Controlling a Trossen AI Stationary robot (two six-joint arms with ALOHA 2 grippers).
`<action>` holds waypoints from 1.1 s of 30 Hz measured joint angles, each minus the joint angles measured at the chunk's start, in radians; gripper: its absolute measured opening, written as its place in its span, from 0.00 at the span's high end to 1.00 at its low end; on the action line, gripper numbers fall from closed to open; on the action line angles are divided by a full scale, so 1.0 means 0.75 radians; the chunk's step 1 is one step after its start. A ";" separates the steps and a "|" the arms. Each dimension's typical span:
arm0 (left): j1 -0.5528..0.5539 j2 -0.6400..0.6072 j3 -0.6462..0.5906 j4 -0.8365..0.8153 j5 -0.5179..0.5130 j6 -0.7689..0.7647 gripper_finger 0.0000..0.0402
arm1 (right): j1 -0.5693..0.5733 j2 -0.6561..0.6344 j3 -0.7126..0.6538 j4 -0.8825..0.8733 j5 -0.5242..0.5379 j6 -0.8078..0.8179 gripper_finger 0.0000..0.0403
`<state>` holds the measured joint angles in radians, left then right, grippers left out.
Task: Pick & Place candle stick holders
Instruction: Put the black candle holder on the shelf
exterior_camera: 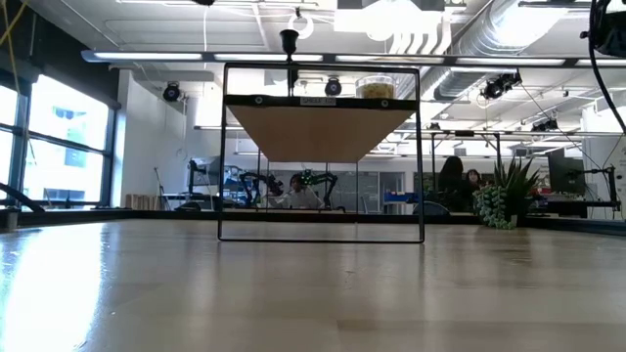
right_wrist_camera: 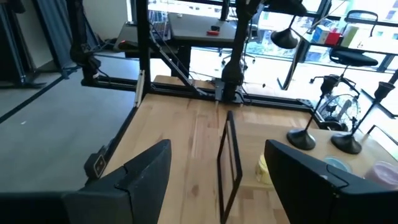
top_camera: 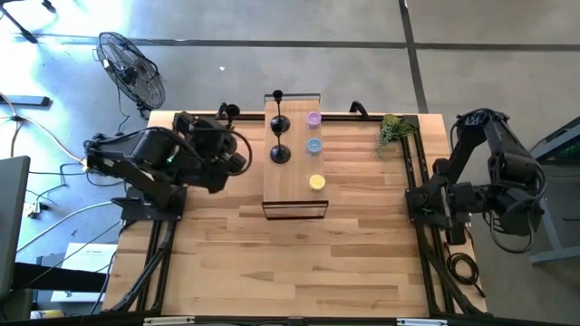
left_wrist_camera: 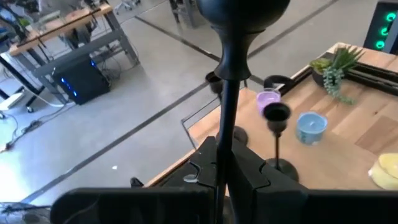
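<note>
My left gripper [top_camera: 239, 156] [left_wrist_camera: 225, 171] is above the table's far left, just left of the raised wooden shelf [top_camera: 294, 195], and is shut on a matte-black candle stick holder [left_wrist_camera: 231, 68]. Two more black holders stand upright on the shelf on their bases: one at its far end [top_camera: 278, 94] and one in front of it. Both of them show in the left wrist view [left_wrist_camera: 277, 118] [left_wrist_camera: 214, 81]. My right gripper [right_wrist_camera: 217, 180] [top_camera: 428, 204] is open and empty at the table's right edge. My left gripper pinches the holder's thin stem [left_wrist_camera: 222, 140] between its two fingers. The stem runs out past the fingertips, with the rounded bulbous end [left_wrist_camera: 244, 12] farthest from the gripper. The holder is lifted clear of the table and the shelf.
A purple candle [top_camera: 314, 119], a blue candle [top_camera: 314, 145] and a yellow candle [top_camera: 316, 182] sit on the shelf's right half. The shelf stands on a thin black frame [exterior_camera: 323, 235]. A small green plant [top_camera: 392, 129] is at the far right. Bare wood lies toward the near edge.
</note>
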<state>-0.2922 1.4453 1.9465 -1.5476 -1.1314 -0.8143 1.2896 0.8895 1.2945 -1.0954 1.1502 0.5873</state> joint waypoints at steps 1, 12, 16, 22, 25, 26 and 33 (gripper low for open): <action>0.013 -0.026 -0.042 0.032 0.007 0.013 0.98 | 0.000 -0.002 0.000 -0.009 0.007 0.011 0.37; 0.148 -0.450 -0.791 1.276 0.555 0.809 0.98 | -0.001 -0.011 -0.001 -0.176 0.087 0.171 0.37; 0.260 -0.576 -1.060 1.562 0.772 0.874 0.98 | -0.001 -0.011 -0.001 -0.210 0.106 0.207 0.37; 0.439 -0.686 -1.362 1.853 1.090 0.862 0.98 | -0.001 -0.012 -0.001 -0.219 0.110 0.234 0.37; 0.494 -0.684 -1.433 1.994 1.254 0.911 0.98 | -0.016 -0.011 -0.001 -0.219 0.121 0.234 0.37; 0.509 -0.682 -1.452 1.996 1.305 0.925 0.98 | -0.029 -0.011 -0.001 -0.219 0.121 0.234 0.37; 0.596 -0.605 -1.537 2.046 1.493 0.949 0.98 | -0.138 -0.011 -0.001 -0.220 0.056 0.233 0.37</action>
<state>0.1548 0.9916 0.7936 -0.0130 -0.0120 -0.1025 1.1862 0.8810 1.2942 -1.2602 1.1923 0.7620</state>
